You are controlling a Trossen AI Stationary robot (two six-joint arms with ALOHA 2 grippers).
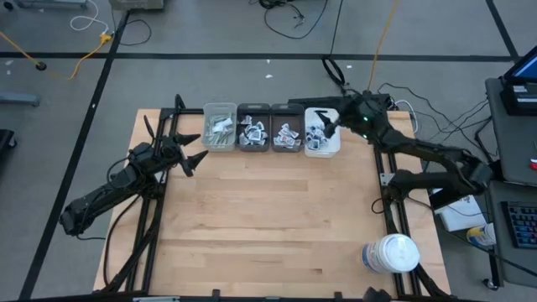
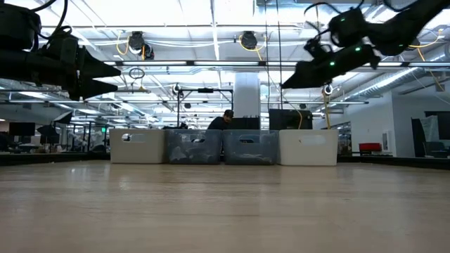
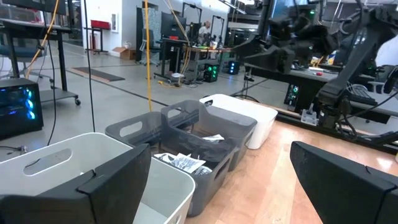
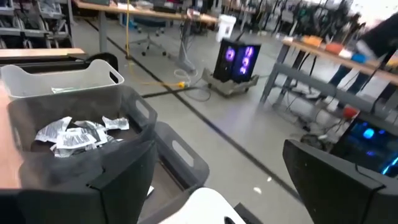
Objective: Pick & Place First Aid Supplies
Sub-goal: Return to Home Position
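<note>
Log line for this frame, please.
left gripper: open, empty, raised beside leftmost bin | right gripper: open, empty, over white bin | sachets: in white and grey bins

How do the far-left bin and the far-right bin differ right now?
The far-left bin holds longer pale strips; the far-right bin holds small dark-printed sachets. The right pincer hangs over the far-right bin, the left pincer beside the far-left bin. Both are white and stand in one row.
</note>
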